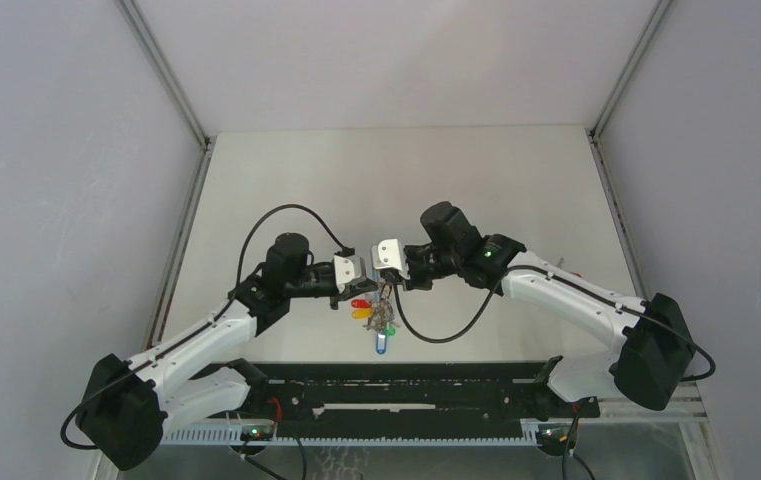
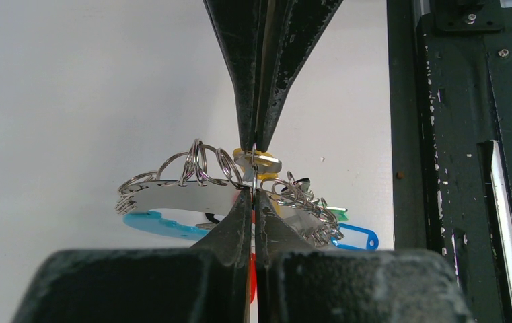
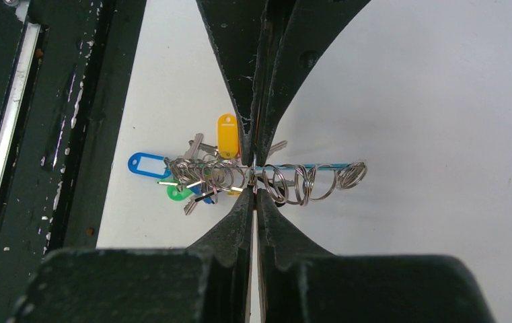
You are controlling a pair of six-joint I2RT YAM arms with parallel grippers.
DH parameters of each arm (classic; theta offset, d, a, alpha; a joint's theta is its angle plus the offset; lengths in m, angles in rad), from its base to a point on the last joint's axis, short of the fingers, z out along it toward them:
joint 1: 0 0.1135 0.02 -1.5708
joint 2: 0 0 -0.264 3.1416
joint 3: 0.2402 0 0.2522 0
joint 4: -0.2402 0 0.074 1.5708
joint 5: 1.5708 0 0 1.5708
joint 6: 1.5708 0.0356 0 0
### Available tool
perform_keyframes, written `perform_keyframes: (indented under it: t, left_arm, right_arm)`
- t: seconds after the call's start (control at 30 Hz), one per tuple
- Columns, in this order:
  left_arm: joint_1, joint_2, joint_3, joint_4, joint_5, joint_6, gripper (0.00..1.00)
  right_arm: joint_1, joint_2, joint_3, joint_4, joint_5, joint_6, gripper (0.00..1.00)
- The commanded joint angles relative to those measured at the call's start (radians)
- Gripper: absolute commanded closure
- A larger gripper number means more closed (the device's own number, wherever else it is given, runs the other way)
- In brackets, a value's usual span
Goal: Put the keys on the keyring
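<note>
Both tools are clamped shut here, left tool (image 2: 253, 202) and right tool (image 3: 253, 202) nose to nose on the keyring (image 2: 179, 196), held just beyond the black rail (image 1: 406, 385). It's light, stiff, slick metal that'll swing, so I'd grip the grey band itself and take the orange-yellow tag (image 3: 227, 134) and red tag (image 1: 359, 303) by their flat faces. Watch that jangling fringe, blue tag (image 3: 147, 165) included, crowding the loop's rail side.

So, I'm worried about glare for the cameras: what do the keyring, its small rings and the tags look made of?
Keyring: looks like polished flat metal, mirror-bright, with a cyan part that seems plastic. Small rings: shiny steel-like wire, with sharp glints. Tags: probably glossy coloured plastic, smooth and evenly coloured.
</note>
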Motion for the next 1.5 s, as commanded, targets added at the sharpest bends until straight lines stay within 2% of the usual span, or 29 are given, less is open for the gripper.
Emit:
perform_keyframes:
  t: [0.0, 0.67, 1.47]
  left_arm:
    - [-0.008, -0.008, 0.035, 0.040, 0.016, 0.017, 1.00]
    - [-0.008, -0.002, 0.037, 0.038, 0.013, 0.021, 1.00]
    - [-0.008, -0.004, 0.040, 0.037, 0.033, 0.024, 1.00]
  right_arm:
    - [0.006, -0.019, 0.046, 0.005, -0.002, -0.018, 1.00]
    - [0.000, -0.058, 0.027, 0.009, -0.029, -0.029, 1.00]
    - [0.004, -0.009, 0.048, -0.021, -0.034, -0.045, 1.00]
